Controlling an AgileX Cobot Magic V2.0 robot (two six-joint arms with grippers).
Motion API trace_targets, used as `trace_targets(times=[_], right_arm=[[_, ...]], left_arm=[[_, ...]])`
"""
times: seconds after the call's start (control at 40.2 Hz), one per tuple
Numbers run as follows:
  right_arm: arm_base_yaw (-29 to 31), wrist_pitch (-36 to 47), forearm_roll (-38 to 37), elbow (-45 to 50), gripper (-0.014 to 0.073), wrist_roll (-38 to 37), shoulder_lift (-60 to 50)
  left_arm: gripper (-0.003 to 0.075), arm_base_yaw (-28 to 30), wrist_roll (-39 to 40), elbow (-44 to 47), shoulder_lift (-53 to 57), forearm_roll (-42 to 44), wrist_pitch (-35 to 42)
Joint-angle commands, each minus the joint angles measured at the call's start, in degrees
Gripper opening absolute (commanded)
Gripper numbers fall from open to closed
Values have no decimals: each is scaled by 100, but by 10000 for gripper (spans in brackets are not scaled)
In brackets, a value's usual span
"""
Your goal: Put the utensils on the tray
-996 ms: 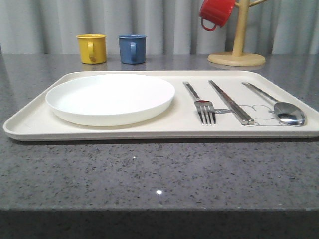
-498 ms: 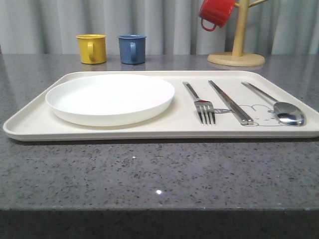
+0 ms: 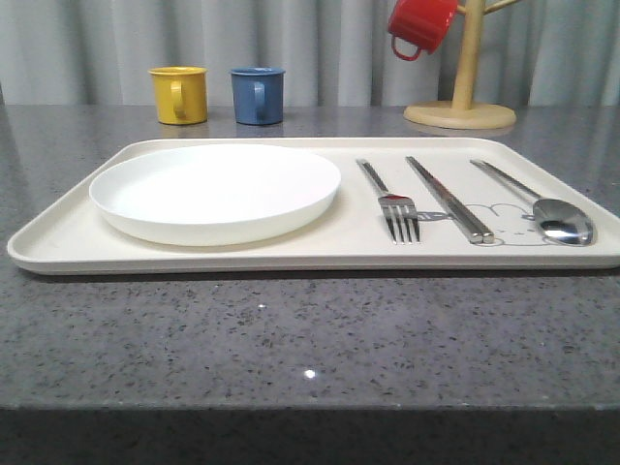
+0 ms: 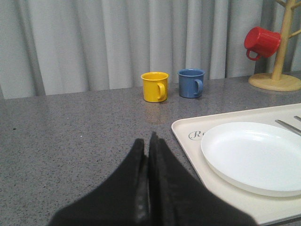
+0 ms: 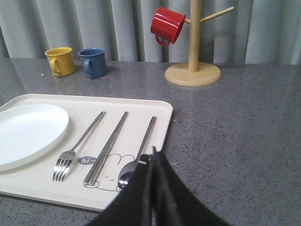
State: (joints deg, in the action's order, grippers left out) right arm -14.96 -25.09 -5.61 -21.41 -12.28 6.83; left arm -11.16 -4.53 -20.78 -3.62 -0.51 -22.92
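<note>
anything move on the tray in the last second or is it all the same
Nothing visibly changed. The fork, chopsticks and spoon lie side by side on the tray beside the white plate, as they did a second ago.

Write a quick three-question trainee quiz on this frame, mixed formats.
1. True or false: the fork lies between the plate and the chopsticks.
2. Which mug hangs on the wooden stand? A yellow, B blue, C red.
3. Fill in: the left gripper and right gripper are both ____.

Key
1. True; all lie on the tray, the spoon farthest from the plate.
2. C, the red mug.
3. Shut, holding nothing.
</note>
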Motion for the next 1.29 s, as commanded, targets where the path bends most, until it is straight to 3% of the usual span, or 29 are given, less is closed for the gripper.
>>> trace_targets(times=[0.0, 0.473, 0.647, 0.821, 1.045, 1.269], right_arm=[[-1, 447, -106, -142, -69, 52, 62], [-1, 447, -101, -142, -69, 52, 62], [-1, 447, -101, -142, -69, 52, 67], [-1, 460, -101, -142, -69, 52, 67], [-1, 460, -101, -142, -69, 52, 67], [-1, 466, -101, -142, -69, 52, 67]], left_arm=[[-18, -8, 59, -158, -87, -4, 446], [-18, 63, 59, -24, 54, 9, 593], [-18, 621, 59, 523, 551, -2, 616], [-18, 1097, 59, 1188, 533, -24, 1245], [-18, 1183, 59, 2117, 533, -24, 2073], [-18, 1183, 59, 2117, 533, -24, 1959]])
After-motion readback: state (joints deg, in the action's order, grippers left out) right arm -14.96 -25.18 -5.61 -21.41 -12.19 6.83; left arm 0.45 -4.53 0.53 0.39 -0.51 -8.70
